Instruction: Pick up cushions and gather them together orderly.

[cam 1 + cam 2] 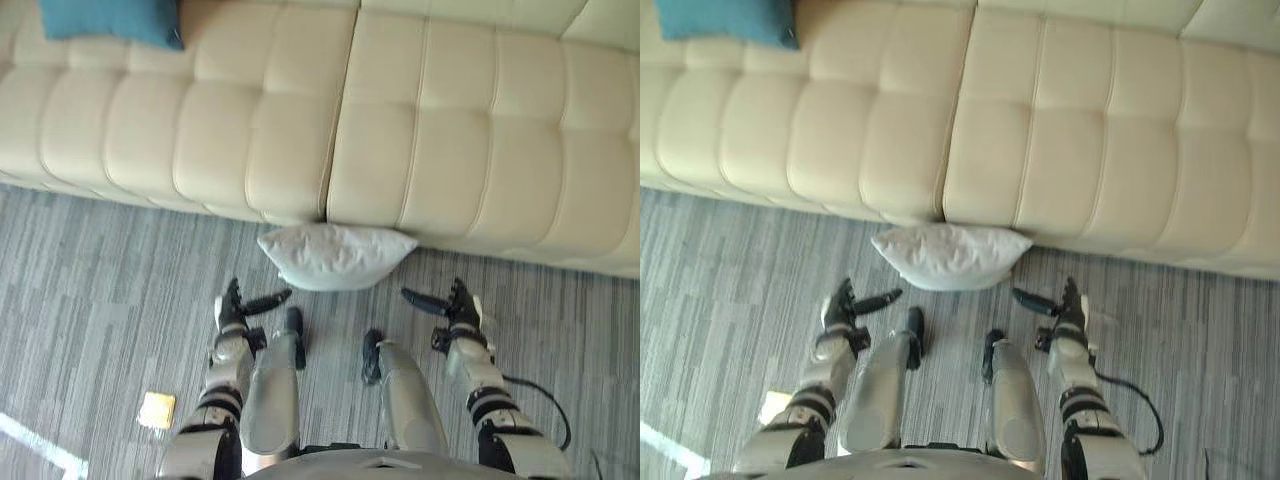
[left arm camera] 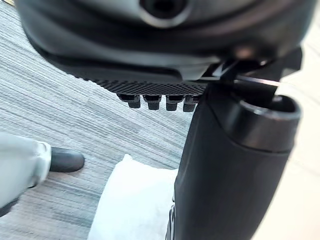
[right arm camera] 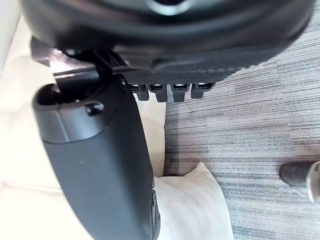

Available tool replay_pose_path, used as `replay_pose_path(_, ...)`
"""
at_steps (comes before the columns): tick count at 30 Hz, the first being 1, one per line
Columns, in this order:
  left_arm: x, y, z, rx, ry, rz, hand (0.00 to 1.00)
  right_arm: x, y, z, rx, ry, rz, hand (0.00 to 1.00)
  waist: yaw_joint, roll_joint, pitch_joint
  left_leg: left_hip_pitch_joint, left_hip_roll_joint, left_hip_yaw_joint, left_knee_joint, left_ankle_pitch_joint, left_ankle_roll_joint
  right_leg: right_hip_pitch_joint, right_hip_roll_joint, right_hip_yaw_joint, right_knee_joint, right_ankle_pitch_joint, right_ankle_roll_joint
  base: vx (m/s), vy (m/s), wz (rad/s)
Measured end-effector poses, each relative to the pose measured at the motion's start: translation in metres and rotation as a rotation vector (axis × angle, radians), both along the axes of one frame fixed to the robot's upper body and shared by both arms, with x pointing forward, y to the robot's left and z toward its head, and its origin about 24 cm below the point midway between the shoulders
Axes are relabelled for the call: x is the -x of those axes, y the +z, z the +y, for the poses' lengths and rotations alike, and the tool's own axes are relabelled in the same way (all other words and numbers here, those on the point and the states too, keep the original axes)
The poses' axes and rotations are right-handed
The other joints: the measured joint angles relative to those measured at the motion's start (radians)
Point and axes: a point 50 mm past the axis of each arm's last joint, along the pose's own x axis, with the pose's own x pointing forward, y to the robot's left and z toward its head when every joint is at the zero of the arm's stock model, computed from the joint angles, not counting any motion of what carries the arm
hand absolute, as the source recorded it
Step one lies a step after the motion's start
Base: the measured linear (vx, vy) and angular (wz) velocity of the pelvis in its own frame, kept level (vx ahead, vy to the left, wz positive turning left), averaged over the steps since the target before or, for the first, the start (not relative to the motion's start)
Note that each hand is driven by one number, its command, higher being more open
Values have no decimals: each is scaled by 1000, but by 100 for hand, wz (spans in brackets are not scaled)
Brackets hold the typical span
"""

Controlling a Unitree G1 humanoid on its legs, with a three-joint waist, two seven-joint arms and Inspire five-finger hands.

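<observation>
White cushion (image 1: 335,255) on carpet (image 1: 100,280), touching sofa (image 1: 450,150) base. Left hand (image 1: 232,308) and right hand (image 1: 458,303) flanking it, apart, fingers straight, empty. Teal cushion (image 1: 110,20) on seat.

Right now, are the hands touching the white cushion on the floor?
Apart. The left eye view shows carpet between the white cushion and both the left hand and right hand.
</observation>
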Motion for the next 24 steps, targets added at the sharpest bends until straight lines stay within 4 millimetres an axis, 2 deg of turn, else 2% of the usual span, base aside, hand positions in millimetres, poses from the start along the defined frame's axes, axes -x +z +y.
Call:
replay_pose_path(4, -34, 51, 25, 13, 110, -178, 100, -36, 38, 6, -24, -10, -129, 100, -8, 0, 34, -145, 4, -9, 29, 32, 6, -151, 0, 0, 44, 15, -7, -148, -5, 4)
replay_pose_path(7, -50, 78, 28, 25, 139, -257, 100, -58, 68, 15, -40, -5, -219, 100, -8, 4, 48, -220, 7, -16, 47, 44, 6, -227, 1, -2, 67, 20, -10, -85, -19, 5)
replay_pose_path(8, -57, 88, 25, 32, 134, -287, 100, -68, 81, 19, -44, 3, -259, 100, -8, 9, 54, -251, 9, -22, 62, 44, 6, -252, 2, -6, 76, 21, -10, -33, -14, 6)
replay_pose_path(9, -69, 105, 18, 35, 117, -334, 100, -82, 105, 29, -59, 16, -328, 100, -8, 11, 60, -295, 8, -27, 80, 45, 7, -296, 1, -5, 99, 21, -10, -35, -23, 7)
replay_pose_path(10, -73, 111, 14, 32, 105, -350, 100, -87, 114, 32, -68, 21, -354, 100, -8, 12, 61, -311, 8, -29, 88, 45, 7, -311, 1, -6, 106, 21, -10, -19, -27, 7)
replay_pose_path(11, -81, 125, 5, 29, 77, -384, 100, -96, 132, 41, -77, 34, -404, 100, -7, 14, 66, -340, 8, -32, 100, 45, 7, -339, 1, -5, 124, 21, -10, -18, -23, 4)
replay_pose_path(12, -83, 128, 3, 26, 69, -391, 100, -97, 136, 43, -79, 37, -415, 100, -8, 14, 68, -345, 8, -32, 104, 45, 7, -344, 1, -5, 128, 21, -10, -19, -23, 5)
replay_pose_path(14, -96, 149, -20, 12, -5, -439, 100, -109, 164, 57, -91, 58, -486, 100, -6, 16, 70, -392, 3, -36, 125, 47, 9, -397, -3, -5, 164, 18, -9, -51, -40, 9)
replay_pose_path(15, -99, 154, -28, 6, -29, -447, 0, -111, 171, 59, -92, 59, -502, 0, -8, 16, 70, -403, -2, -37, 129, 49, 10, -412, -7, -5, 179, 14, -7, -75, -63, 17)
replay_pose_path(19, -112, 187, -69, -31, -135, -517, 0, -116, 195, 64, -87, 35, -564, 0, -18, 17, 70, -479, -27, -56, 143, 78, 10, -493, -24, -13, 230, 5, -11, -90, -51, 21)
replay_pose_path(21, -115, 199, -80, -28, -145, -547, 0, -118, 203, 64, -87, 8, -588, 0, -23, 17, 71, -507, -33, -59, 147, 95, 10, -528, -32, -14, 253, 3, -14, -131, -60, 17)
replay_pose_path(24, -116, 210, -82, -41, -127, -569, 0, -119, 211, 60, -110, -22, -609, 0, -34, 17, 71, -543, -35, -62, 147, 115, 10, -575, -34, -12, 280, 6, -19, -124, -54, 9)
